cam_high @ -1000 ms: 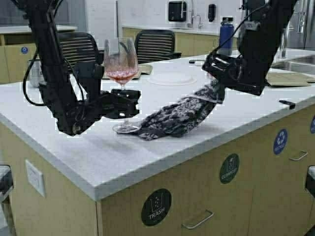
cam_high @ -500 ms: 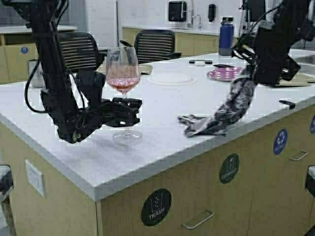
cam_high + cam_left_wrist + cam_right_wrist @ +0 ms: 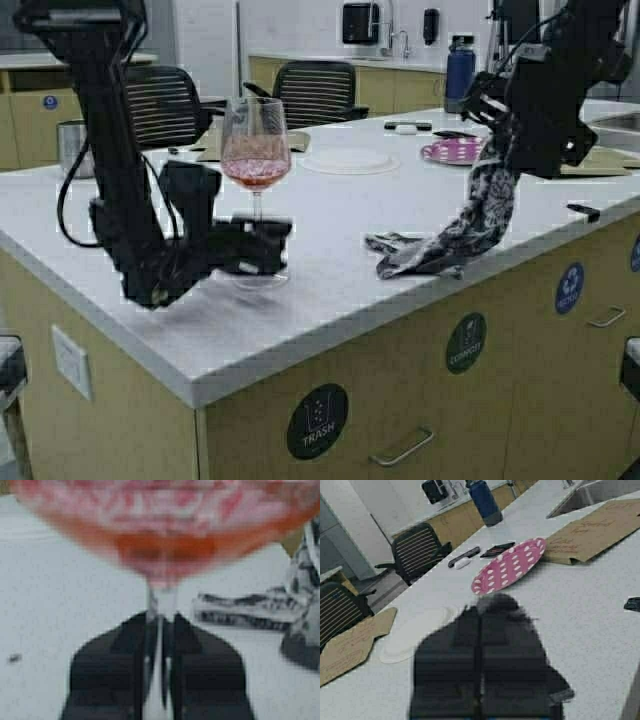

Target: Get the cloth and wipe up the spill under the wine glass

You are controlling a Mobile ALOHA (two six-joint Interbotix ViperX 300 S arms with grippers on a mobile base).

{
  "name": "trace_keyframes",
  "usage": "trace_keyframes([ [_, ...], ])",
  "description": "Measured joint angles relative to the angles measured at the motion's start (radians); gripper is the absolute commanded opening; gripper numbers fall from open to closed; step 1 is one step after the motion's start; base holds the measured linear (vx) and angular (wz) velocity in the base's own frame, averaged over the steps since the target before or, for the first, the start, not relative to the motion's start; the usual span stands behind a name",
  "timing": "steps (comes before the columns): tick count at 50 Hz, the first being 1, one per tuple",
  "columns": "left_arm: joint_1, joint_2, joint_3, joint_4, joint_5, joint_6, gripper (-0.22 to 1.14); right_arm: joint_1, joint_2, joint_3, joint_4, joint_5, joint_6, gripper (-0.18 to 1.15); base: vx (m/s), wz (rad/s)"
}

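1. I see the wine glass point(image 3: 256, 150) near the front left part of the counter point(image 3: 330, 290), upright, with pink liquid in its bowl. Its foot is partly hidden behind my left gripper, and it rests on the surface.
2. My left gripper point(image 3: 262, 243) reaches in low from the left and is opening around the stem, below the bowl. The left arm comes down from the top of the high view to the counter.
3. The cloth point(image 3: 455, 230) is well to the right of the glass. Its upper end is pinched in my right gripper point(image 3: 497, 150), which hangs above the counter near the right edge. The cloth droops down and its lower end lies crumpled on the surface.
4. The left wrist view gives me what the high view cannot: the two fingers point(image 3: 107, 672) on either side of the stem, with the bowl looming above and the cloth's patterned end lying beyond.
5. The right wrist view shows the right gripper's fingers pressed together with a dark tuft of cloth at their tips. Past them sit a pink dotted plate point(image 3: 510, 565), a white plate point(image 3: 417, 632), tan paper sheets point(image 3: 592, 530) and a blue bottle point(image 3: 485, 502).
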Motion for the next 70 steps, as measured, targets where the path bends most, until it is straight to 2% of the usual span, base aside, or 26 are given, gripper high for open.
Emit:
trace_keyframes([
  [5, 0.005, 0.009, 0.0, -0.003, 0.002, 0.023, 0.87, -0.003, 0.0, 0.002, -0.012, 0.0, 0.0, 0.06, 0.0, 0.0],
  [9, 0.008, 0.011, 0.003, -0.02, 0.0, 0.044, 0.93, -0.003, 0.003, 0.006, -0.025, 0.0, -0.002, 0.06, 0.0, 0.0],
  [23, 0.005, 0.006, 0.048, -0.067, -0.08, 0.074, 0.93, -0.003, 0.011, 0.014, -0.052, 0.0, -0.002, 0.06, 0.0, 0.0],
  [35, 0.005, -0.067, 0.216, -0.069, -0.193, 0.078, 0.93, 0.002, 0.011, 0.055, -0.117, 0.0, -0.002, 0.06, 0.0, 0.0],
  [53, 0.005, -0.261, 0.517, -0.069, -0.218, 0.109, 0.93, 0.026, -0.077, 0.215, -0.37, 0.014, -0.08, 0.06, 0.0, 0.0],
  [62, 0.005, -0.356, 0.635, -0.071, -0.219, 0.109, 0.93, 0.04, -0.201, 0.272, -0.431, 0.127, -0.127, 0.06, 0.0, 0.0],
  [70, 0.005, -0.471, 0.719, -0.074, -0.213, 0.109, 0.93, 0.061, -0.327, 0.284, -0.486, 0.305, -0.137, 0.06, 0.0, 0.0],
])
